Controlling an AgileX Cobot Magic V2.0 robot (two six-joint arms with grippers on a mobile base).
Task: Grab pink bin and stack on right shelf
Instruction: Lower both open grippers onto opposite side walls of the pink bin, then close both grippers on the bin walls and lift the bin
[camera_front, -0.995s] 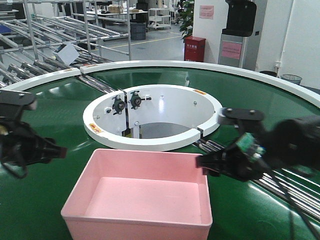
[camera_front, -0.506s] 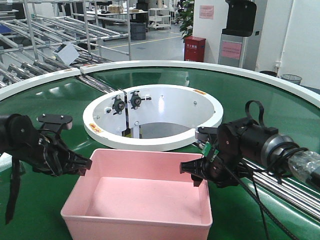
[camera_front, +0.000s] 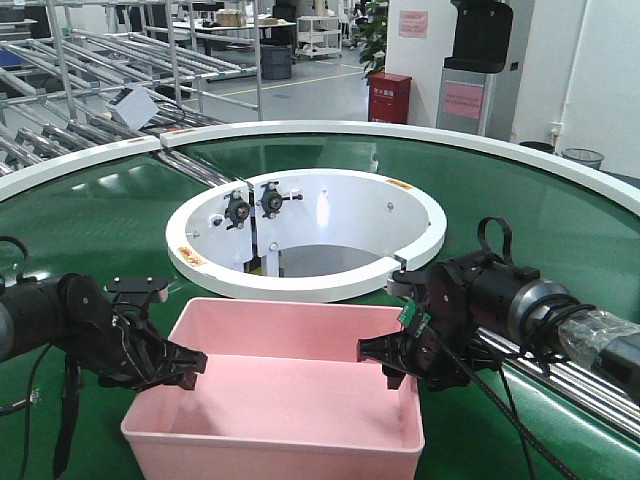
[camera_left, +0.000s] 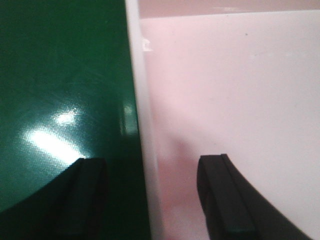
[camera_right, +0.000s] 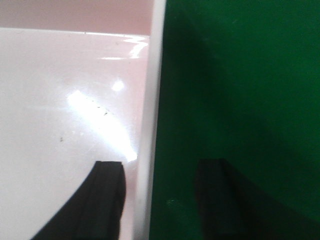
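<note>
You have the pink bin (camera_front: 280, 400) low in the front view. It rests on the green conveyor belt (camera_front: 90, 215), just in front of the white ring housing (camera_front: 300, 285) at the belt's middle, with a long side toward the camera. The belt is glossy and the ceiling lights smear across it. In the left wrist view a bright patch lies on the green near the bin's wall. A white outer rim (camera_front: 420, 135) curves round the far edge of the belt, and steel rails (camera_front: 570, 375) run off to the right beneath your right arm.

Your left gripper (camera_front: 190, 370) is at the bin's left wall with its jaws spread. One finger (camera_left: 87, 200) is outside over the belt and the other is inside over the pink floor. The pale rim stands between them with a gap on each side. Your right gripper (camera_front: 385, 365) straddles the right wall in the same way, also spread, with one finger (camera_right: 107, 200) inside the bin and the other over the green. Neither gripper is pinching the wall.

Beyond the belt you see metal roller racks (camera_front: 80, 60) at the left rear on a grey floor. A red cabinet (camera_front: 389, 98) stands near the middle, with a tall grey unit with a black top (camera_front: 475, 70) beside it. A dark waste basket (camera_front: 583, 157) sits against the white wall at the right.
</note>
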